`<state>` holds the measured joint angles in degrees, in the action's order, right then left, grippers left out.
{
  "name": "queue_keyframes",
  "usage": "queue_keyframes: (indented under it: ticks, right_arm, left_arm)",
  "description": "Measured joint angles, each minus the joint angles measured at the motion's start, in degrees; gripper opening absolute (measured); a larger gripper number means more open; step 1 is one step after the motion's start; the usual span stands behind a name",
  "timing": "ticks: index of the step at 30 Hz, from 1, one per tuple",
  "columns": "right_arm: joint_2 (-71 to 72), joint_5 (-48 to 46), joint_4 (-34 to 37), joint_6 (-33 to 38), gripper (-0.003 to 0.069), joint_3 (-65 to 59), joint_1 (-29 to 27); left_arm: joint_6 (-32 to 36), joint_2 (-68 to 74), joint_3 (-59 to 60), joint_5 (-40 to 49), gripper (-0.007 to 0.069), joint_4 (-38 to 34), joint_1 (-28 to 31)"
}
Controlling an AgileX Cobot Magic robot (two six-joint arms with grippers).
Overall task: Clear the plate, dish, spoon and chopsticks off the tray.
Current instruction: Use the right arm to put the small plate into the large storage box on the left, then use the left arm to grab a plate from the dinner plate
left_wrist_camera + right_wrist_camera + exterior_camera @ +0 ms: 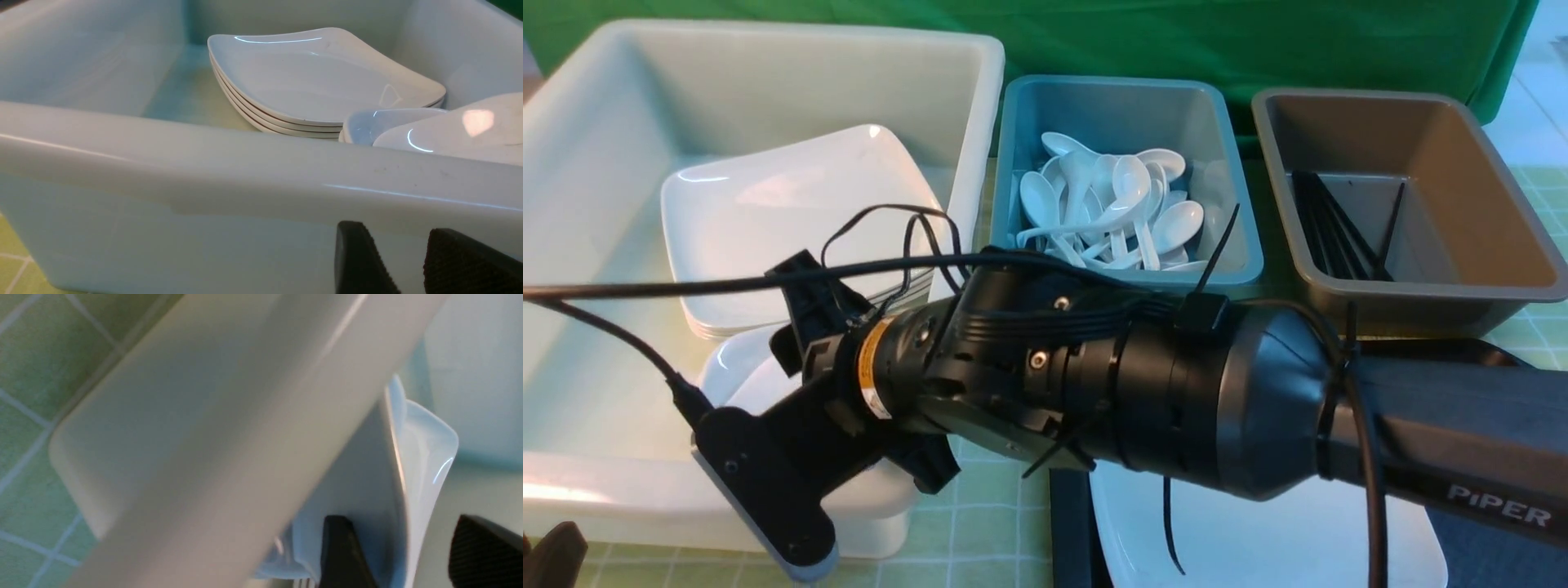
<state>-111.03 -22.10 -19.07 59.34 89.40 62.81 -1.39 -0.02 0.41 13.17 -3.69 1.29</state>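
My right arm (1176, 384) reaches across into the front right corner of the white bin (768, 65). Its gripper (400, 522) is open. The rim of a small white dish (425, 457) stands tilted between the spread fingers, unclamped, over other dishes (739, 371). A large white plate (1258, 539) lies on the black tray (1070, 523), mostly hidden behind the arm. White spoons (1111, 204) lie in the blue bin and black chopsticks (1331, 229) in the grey-brown bin. My left gripper (394, 228) is open and empty, just outside the bin's front wall (204, 163).
A stack of large white plates (784, 204) sits deeper inside the white bin. The blue bin (1127, 106) and the grey-brown bin (1462, 188) stand side by side behind the tray. A green checked cloth (988, 506) covers the table.
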Motion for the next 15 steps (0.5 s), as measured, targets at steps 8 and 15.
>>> queue_keyframes:
  ticks: [8, 15]
  right_arm:
    - [5.2, -1.4, -0.1, -6.2, 0.0353, 1.8, 0.0]
    - [5.5, -8.1, -0.1, -8.3, 0.0336, 1.8, 0.0]
  left_arm:
    - [0.0, 0.0, 0.0, 0.0, 0.0229, 0.0, 0.0]
    - [0.0, 0.0, 0.0, 0.0, 0.0229, 0.0, 0.0]
